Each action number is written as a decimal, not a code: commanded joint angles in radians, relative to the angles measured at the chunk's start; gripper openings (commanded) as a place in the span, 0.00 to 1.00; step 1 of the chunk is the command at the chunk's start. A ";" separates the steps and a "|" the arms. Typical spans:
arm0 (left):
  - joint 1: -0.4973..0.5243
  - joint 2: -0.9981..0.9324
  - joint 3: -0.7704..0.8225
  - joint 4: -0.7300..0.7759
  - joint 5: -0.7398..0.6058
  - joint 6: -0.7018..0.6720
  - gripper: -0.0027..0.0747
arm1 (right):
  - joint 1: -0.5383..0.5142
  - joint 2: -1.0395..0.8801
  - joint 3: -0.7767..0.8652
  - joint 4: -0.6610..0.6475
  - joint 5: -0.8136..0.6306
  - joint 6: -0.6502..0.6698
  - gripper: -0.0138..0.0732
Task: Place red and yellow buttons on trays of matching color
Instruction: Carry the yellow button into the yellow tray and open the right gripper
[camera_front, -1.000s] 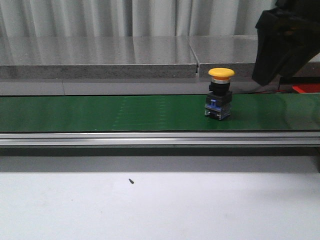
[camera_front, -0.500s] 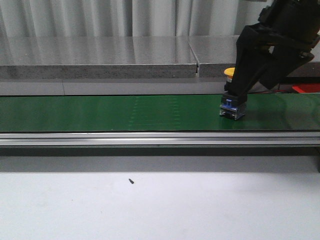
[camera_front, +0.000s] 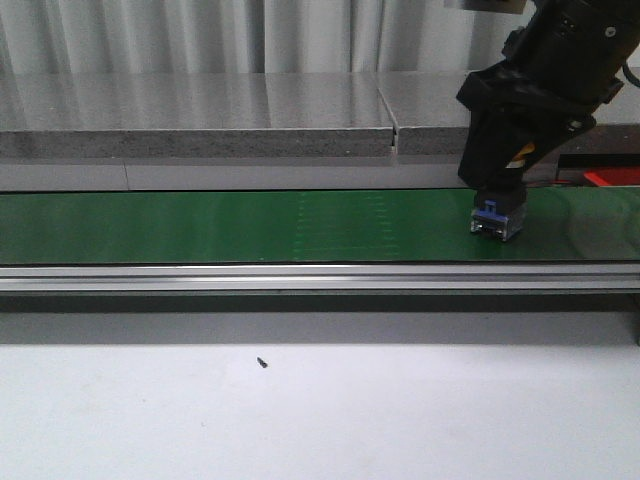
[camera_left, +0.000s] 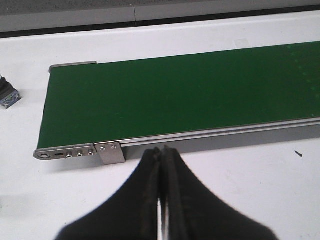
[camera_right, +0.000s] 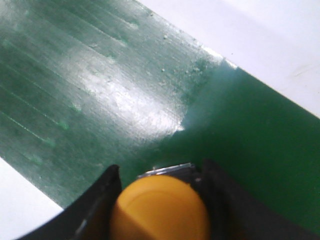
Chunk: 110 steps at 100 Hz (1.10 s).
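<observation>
A yellow button stands upright on the green conveyor belt, toward its right end. My right gripper has come down over it, so the front view shows only the button's blue and grey base and a bit of its yellow cap. In the right wrist view the yellow cap fills the gap of the right gripper, with a black finger on each side. The jaws are apart, and the button's base rests on the belt. My left gripper is shut and empty above the white table. No red button is in view.
A red item shows at the far right behind the belt. A grey raised platform runs behind the conveyor. A small black and grey part lies on the white table beyond the belt's end.
The yellow button has ridden the belt to the right. My right gripper came in from the upper right and lowered over the button, hiding most of its cap from the front.
</observation>
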 joint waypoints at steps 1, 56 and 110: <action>-0.009 0.001 -0.027 -0.008 -0.069 0.000 0.01 | 0.000 -0.043 -0.026 0.025 -0.038 -0.009 0.46; -0.009 0.001 -0.027 -0.008 -0.069 0.000 0.01 | -0.079 -0.233 0.073 0.019 0.062 0.109 0.45; -0.009 0.001 -0.027 -0.008 -0.069 0.000 0.01 | -0.448 -0.445 0.336 0.005 0.075 0.201 0.45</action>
